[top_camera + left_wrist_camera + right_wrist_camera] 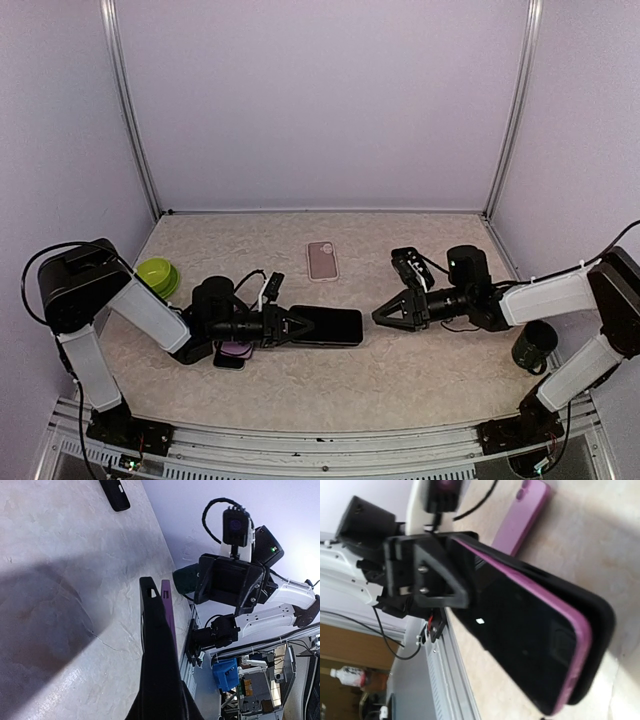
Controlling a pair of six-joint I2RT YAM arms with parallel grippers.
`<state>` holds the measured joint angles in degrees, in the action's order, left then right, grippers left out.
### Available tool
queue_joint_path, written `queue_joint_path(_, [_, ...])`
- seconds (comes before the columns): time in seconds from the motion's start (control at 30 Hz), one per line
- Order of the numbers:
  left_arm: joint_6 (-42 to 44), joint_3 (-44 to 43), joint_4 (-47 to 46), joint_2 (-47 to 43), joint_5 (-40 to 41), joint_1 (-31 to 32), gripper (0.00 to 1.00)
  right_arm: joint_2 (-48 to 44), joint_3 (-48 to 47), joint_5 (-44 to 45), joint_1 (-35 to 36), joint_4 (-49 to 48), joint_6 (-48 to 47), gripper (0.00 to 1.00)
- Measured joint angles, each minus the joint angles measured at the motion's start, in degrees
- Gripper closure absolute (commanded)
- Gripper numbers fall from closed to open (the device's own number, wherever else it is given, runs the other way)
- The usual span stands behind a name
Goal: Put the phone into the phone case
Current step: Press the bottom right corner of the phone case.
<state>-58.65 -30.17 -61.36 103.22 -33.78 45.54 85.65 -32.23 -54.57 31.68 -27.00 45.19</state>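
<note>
Pale lilac walls close round a mottled beige table point(400, 400) where two arms face each other. Near the middle the left gripper point(290, 325) is pinched tight on one end of a dark phone point(332, 326), finger over the glass. The phone's long axis runs left to right across the table, and its free end points at the right gripper point(386, 317), which hangs just beyond it with fingers spread and nothing between them. From the right wrist, the phone shows a purple rim and sits partly in a black phone case point(599, 612), the case lip standing proud at the free end.

I count one phone in the grip and one black case around it. One pink case point(322, 260) lies alone toward the back wall, well apart. One purple slab point(236, 352) sits under the left forearm; phone or case, I cannot tell. One small black piece point(272, 285) lies right by the purple slab. One green bowl point(158, 275) sits at the left and one black cylinder point(535, 345) at the right.
</note>
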Motion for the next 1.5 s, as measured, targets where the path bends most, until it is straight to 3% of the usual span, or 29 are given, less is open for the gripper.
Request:
queue_joint_path(0.17, [0.9,0.2,0.6,-0.2,0.0,-0.1,1.00,-2.3,0.3,0.0,-0.3,1.3,-2.4,0.36])
queue_joint_path(0.5, [6.7,0.9,0.6,-4.4,-1.0,1.0,1.00,-2.3,2.4,-1.2,-0.3,1.3,-3.7,0.29])
queue_joint_path(0.83, [17.8,0.9,3.6,-10.6,-4.8,4.5,0.99,-2.2,2.7,-4.9,0.5,-4.7,-2.1,0.30])
queue_joint_path(1.1, [25.8,1.6,6.8,-16.0,-5.4,6.3,0.98,-4.4,3.1,-7.8,4.7,-8.4,-2.3,0.43])
queue_joint_path(1.5, [33.5,1.6,12.6,-19.5,-4.5,7.8,0.98,-5.4,3.2,-10.4,7.2,-12.8,-1.4,0.77])
